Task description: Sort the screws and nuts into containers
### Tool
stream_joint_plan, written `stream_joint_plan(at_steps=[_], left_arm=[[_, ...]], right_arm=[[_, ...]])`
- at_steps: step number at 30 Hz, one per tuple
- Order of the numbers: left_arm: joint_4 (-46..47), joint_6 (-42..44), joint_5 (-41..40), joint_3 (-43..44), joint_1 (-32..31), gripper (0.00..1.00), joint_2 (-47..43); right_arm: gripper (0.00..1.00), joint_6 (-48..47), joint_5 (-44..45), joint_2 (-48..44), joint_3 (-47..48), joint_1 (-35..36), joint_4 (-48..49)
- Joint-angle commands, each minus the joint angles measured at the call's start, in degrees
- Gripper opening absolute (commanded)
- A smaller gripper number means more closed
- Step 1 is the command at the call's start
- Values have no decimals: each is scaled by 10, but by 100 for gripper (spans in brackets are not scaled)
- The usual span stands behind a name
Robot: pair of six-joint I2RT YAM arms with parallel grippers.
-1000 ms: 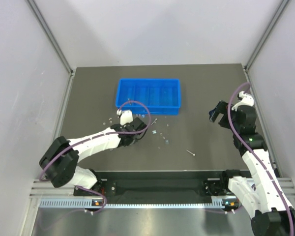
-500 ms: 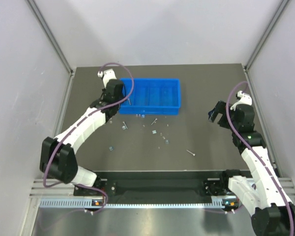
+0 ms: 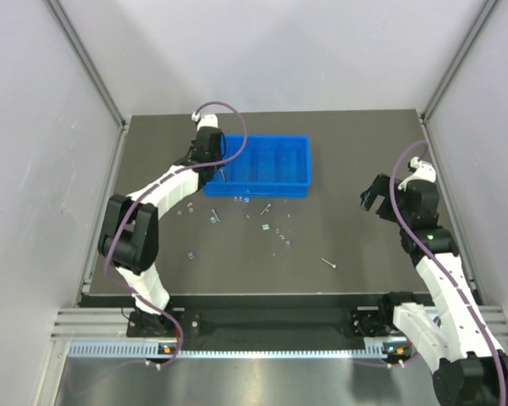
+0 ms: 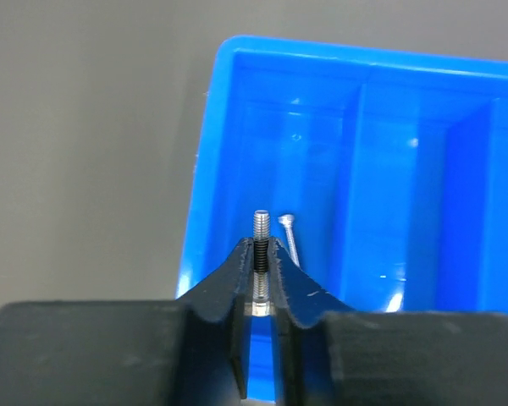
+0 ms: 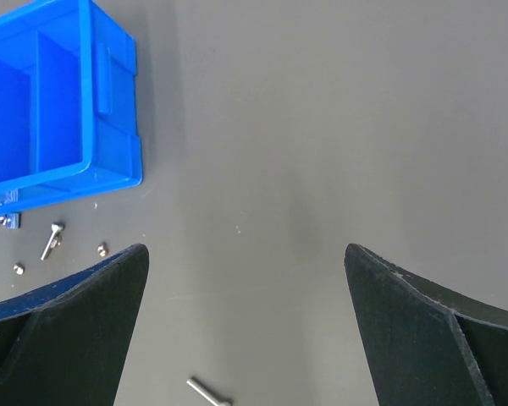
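My left gripper [image 3: 219, 170] is shut on a small silvery screw [image 4: 261, 225], held above the leftmost compartment of the blue tray [image 3: 258, 137]. In the left wrist view the gripper [image 4: 261, 246] pinches the screw's threaded shaft, and the tray wall [image 4: 205, 194] lies to the left. Another screw [image 4: 290, 238] lies in that compartment. Loose screws [image 3: 266, 208] and nuts [image 3: 281, 230] lie on the dark table in front of the tray. My right gripper [image 3: 371, 199] is open and empty at the right, also in its wrist view [image 5: 245, 249].
A lone screw [image 3: 329, 263] lies toward the table's front; it also shows in the right wrist view [image 5: 207, 393]. A small piece [image 3: 191, 254] lies at front left. The tray's corner [image 5: 110, 127], a screw [image 5: 52, 238] and nuts [image 5: 102, 249] show at left.
My left arm swung from the table in front of the tray up to the tray's left end, carrying the screw. The right arm has barely moved.
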Motion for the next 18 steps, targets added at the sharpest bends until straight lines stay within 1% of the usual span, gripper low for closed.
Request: stream_joint_plan(at_steps=[1,4,5,6,7,8,9,12,13,14,15,16,17,18], left_arm=[[39,30,22,30,8,17,-3],[23,31,25,41,8,22,1],[16,31,20,50,8,31,1],[8,29,18,54,9,42,0],[-5,26,17,58,9,58,-7],[-15,24,18,59,8,79,-11],[-22,23,19,61,8,82,-23],[-67,-8,15,71,8,80,-48],[-105,-37,16,66,8,80,-76],[-125,-55,23,57,8,80,-92],[-139,-75,26,43,7,78,-133],[-150,-113,30,-5,6,78,-156],[-150,-129,29,-34,-1,77,-179],[-149,-143,10,-64,-6,75,-203]], right_arm=[[100,-6,14,-17,25,5,4],[100,-6,16,-18,24,6,1],[100,-6,16,-19,25,6,-1],[100,-6,16,-18,26,6,-2],[100,-7,15,-17,27,6,-3],[100,-8,13,-18,29,6,-6],[100,-8,13,-18,29,6,-7],[100,-8,12,-21,33,6,-10],[100,-9,13,-24,31,6,-11],[100,-9,13,-26,29,6,-11],[100,-10,15,-28,27,6,-10],[100,-7,15,-32,21,6,-9],[100,-7,15,-32,20,5,-8],[100,-6,13,-33,18,6,-8]])
